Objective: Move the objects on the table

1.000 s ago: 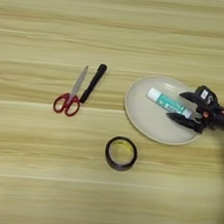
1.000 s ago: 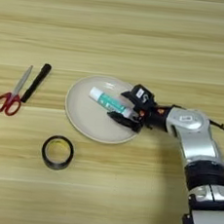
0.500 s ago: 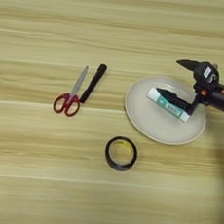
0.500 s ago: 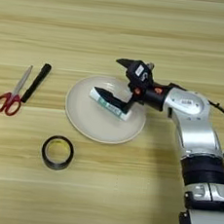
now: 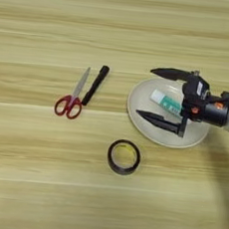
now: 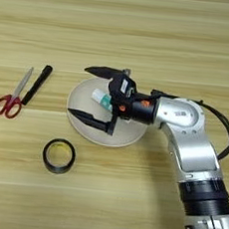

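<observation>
A white glue stick with a teal label lies on a round off-white plate. My right gripper is over the plate, wide open. One black finger runs along the plate's far rim and the other across its near part. Seen from above, the glue stick lies between the fingers, close to the gripper's base, and neither finger touches it. A black tape ring lies flat on the table in front of the plate. To the plate's left lies a slim black marker.
Red-handled scissors lie just left of the marker, almost parallel to it. The silver forearm comes in from the bottom right, with a black cable looping beside it. The wooden table fills the view.
The gripper was shut around the glue stick's right end. It has let go, opened wide and moved left over the plate. The glue stick stays on the plate.
</observation>
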You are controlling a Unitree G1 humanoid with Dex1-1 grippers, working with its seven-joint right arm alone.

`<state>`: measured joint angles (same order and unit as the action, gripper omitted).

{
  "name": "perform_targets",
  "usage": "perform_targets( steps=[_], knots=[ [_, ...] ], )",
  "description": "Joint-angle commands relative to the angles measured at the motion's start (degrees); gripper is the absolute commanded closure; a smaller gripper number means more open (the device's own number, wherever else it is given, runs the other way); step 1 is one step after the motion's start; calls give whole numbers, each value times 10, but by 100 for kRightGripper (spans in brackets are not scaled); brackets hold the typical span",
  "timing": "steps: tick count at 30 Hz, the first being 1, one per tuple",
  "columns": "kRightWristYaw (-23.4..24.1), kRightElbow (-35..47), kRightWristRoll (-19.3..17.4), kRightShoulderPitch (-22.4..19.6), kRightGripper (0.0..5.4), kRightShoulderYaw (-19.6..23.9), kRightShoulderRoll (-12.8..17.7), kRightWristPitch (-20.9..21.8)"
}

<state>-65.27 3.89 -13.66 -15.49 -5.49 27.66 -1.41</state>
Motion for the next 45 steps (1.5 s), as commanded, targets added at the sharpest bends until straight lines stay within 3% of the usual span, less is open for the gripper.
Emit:
perform_targets(
  steps=[1,26,45],
  knots=[
    [0,39,-10,-14,4,-5,18,-5],
    [-51,16,60,9,4,-108,30,6],
    [-26,-32,117,4,4,-122,24,44]
  ],
)
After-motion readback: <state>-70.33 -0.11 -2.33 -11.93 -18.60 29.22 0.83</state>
